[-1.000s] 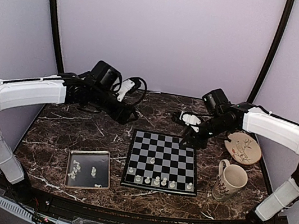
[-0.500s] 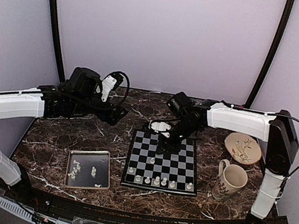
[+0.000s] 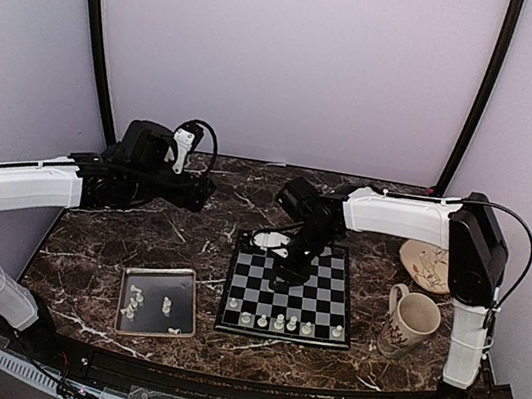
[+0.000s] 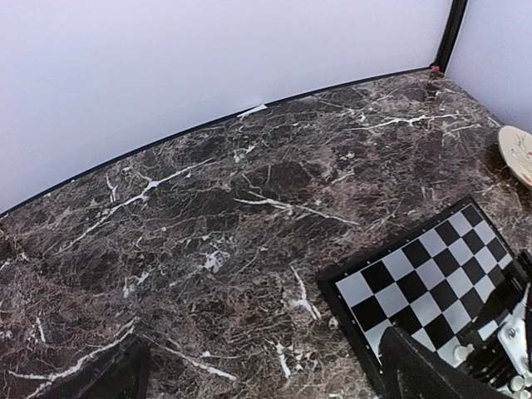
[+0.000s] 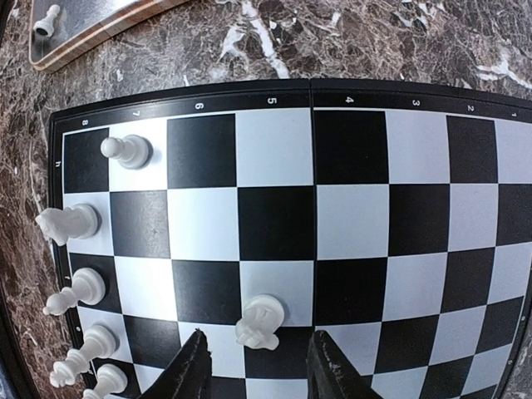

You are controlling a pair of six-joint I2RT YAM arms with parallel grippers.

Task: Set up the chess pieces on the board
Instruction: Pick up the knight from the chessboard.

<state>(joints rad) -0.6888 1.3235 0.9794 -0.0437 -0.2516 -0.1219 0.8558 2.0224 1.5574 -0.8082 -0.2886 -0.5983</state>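
My right gripper (image 5: 258, 353) has just swung in over the board (image 3: 331, 301). Its jaws are half open and empty, with the stray piece (image 5: 259, 322) mid-board right at their tips. The left gripper (image 4: 262, 370) has backed off, jaws wide and empty. Looks like a grab comes next.

Black-and-white checkered board (image 5: 349, 208), whitish pieces (image 5: 260, 322), white-veined brown table (image 4: 208, 216)

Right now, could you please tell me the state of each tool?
Left tool: open, holding nothing.
Right tool: open, a chess piece at its tips, not gripped.
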